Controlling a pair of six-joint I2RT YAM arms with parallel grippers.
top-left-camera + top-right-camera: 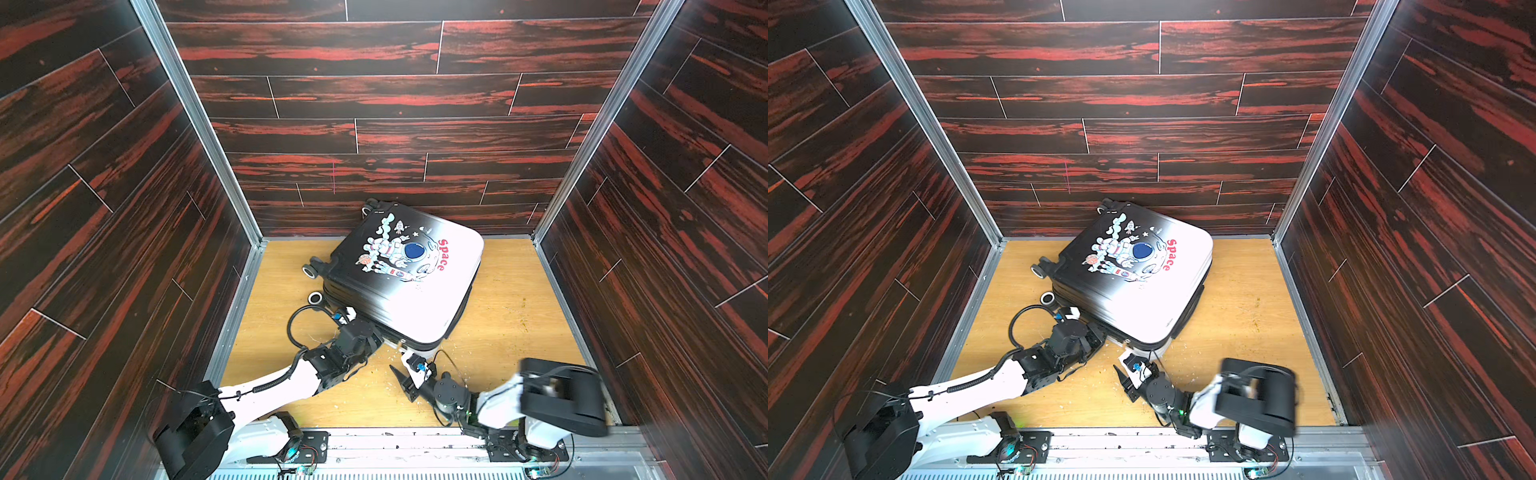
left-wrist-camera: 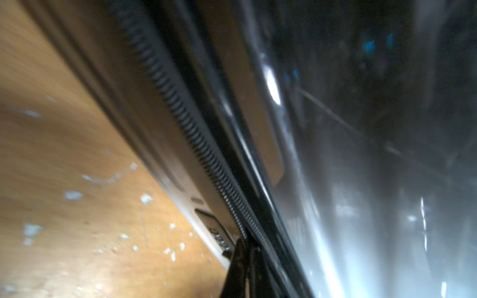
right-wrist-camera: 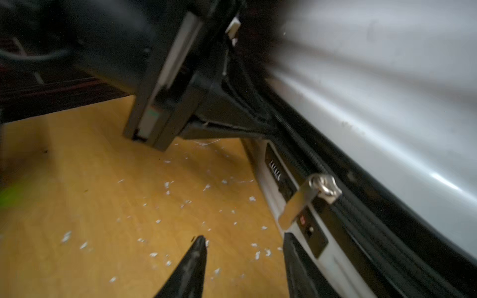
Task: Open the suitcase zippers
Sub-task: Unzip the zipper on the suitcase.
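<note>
The suitcase (image 1: 407, 282) is seemingly steadied at lower centre by the closed left end effector (image 2: 244, 249), its pull tab (image 3: 296, 206) left for the parted right end effector (image 3: 244, 240).

Left claw (image 1: 1101, 333) meets suitcase (image 1: 1142, 299) at near edge.

Suitcase (image 1: 399, 291) black fading to white, astronaut print, red "Space". Pull (image 3: 299, 203) silver, zipper (image 2: 176, 103) black. Floor (image 1: 519, 316) tan woodgrain, white flecks (image 3: 167, 184). Walls (image 1: 395, 95) black-red planks.
</note>
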